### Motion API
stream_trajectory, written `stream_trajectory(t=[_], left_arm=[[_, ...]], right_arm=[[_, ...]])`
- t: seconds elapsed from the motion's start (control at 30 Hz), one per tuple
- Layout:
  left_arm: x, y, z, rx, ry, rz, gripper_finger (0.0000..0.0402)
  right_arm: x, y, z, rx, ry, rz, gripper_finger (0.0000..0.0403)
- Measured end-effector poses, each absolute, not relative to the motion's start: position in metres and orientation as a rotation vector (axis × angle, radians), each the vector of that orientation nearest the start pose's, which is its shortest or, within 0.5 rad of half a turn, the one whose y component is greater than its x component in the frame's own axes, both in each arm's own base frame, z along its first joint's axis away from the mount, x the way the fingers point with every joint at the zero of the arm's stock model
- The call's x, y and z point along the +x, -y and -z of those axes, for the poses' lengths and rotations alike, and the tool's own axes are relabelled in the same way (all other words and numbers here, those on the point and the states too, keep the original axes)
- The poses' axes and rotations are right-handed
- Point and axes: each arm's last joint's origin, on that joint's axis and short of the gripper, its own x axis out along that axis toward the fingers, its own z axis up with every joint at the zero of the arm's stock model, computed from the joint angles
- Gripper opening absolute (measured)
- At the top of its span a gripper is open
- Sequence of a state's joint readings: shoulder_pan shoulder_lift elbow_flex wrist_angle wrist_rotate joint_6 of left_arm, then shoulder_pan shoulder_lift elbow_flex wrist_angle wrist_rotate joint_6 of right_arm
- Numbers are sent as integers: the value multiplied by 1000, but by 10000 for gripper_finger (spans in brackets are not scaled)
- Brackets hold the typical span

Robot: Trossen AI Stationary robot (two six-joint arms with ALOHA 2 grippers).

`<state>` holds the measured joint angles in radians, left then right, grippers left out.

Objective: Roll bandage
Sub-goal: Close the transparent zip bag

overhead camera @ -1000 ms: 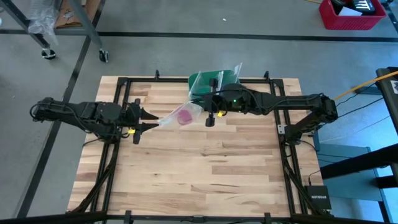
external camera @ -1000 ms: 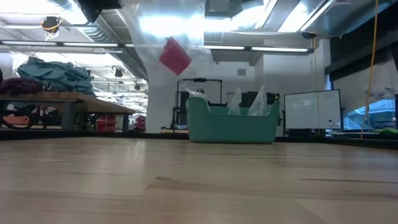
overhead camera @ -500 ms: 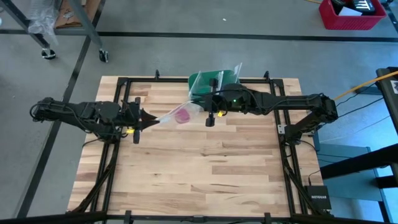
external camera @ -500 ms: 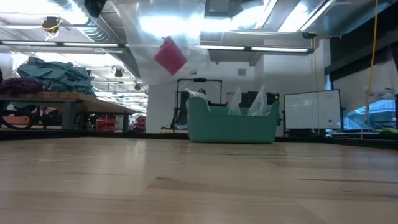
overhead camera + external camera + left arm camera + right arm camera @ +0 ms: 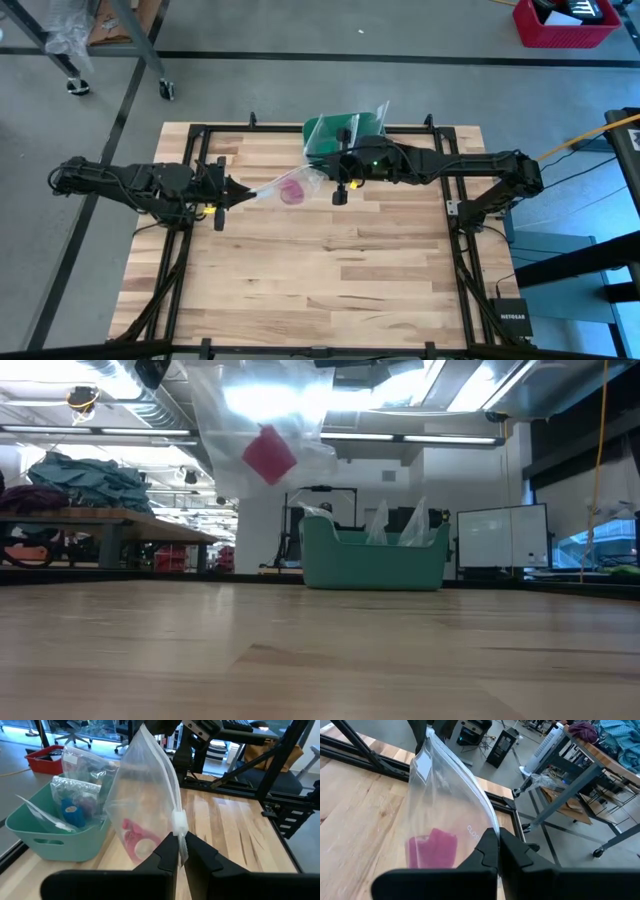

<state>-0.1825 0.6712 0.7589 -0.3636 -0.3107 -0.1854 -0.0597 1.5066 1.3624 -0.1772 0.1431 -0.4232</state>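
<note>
My left gripper [image 5: 182, 851] and right gripper [image 5: 498, 845] each pinch one edge of a clear bag [image 5: 283, 183], stretched between them above the surface [image 5: 320, 270]. The pink bandage [image 5: 269, 455] hangs inside, between my grippers.

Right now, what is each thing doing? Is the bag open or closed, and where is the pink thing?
plastic bag: held up off the table, stretched between both grippers; open or sealed, cannot tell.
bandage: rolled, inside the bag.
left gripper: shut on the bag.
right gripper: shut on the bag.
green bowl: on the table, holding packets.
</note>
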Motion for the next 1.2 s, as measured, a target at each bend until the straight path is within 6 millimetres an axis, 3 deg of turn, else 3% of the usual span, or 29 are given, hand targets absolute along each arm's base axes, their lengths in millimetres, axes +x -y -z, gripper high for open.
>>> stream_trajectory(t=[0.23,0.77,0.93,1.2], left_arm=[[143,17,-323,-115,-255,-151,4],[139,18,-310,-242,-388,-153,0],[139,19,-310,-294,-398,-106,0],[138,23,-309,-366,-427,-13,0]], right_arm=[[345,25,-360,-433,-363,133,6],[347,22,-362,-380,-313,66,115],[365,21,-355,-297,-223,5,130],[396,20,-327,-267,-167,-90,131]])
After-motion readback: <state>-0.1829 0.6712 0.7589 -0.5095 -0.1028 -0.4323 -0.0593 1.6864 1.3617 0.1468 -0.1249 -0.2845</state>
